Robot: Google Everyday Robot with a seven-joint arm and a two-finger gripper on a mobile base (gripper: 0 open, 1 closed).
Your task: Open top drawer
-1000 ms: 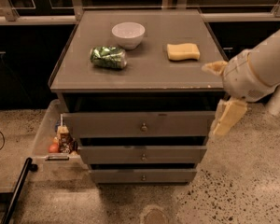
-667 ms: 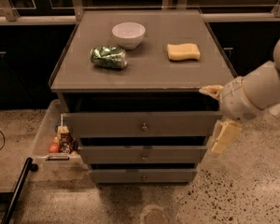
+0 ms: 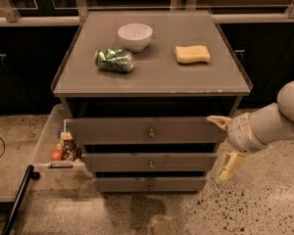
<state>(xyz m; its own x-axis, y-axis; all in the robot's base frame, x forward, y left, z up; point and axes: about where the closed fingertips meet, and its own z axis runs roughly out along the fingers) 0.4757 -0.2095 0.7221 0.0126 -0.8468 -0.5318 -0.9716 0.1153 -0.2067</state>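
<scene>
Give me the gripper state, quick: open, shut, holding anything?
Gripper: jaws open, holding nothing, at the right end of the top drawer, away from its knob.

— Where is the top drawer on your feed?

— I have the top drawer [image 3: 112, 130] directly under the tabletop [image 3: 152, 80]. It's a flat grey front, wide and level, with one small round brass knob [image 3: 151, 132] at its middle.

— Is it pulled out?

— I see a dark gap running above its front edge. I can't make out the inside from here.

— And the gripper?

— My gripper [image 3: 224, 143] is at the drawer's right end, well to the right of the knob. Its fingers are spread wide apart, the upper one just beside the front's top right corner.
</scene>
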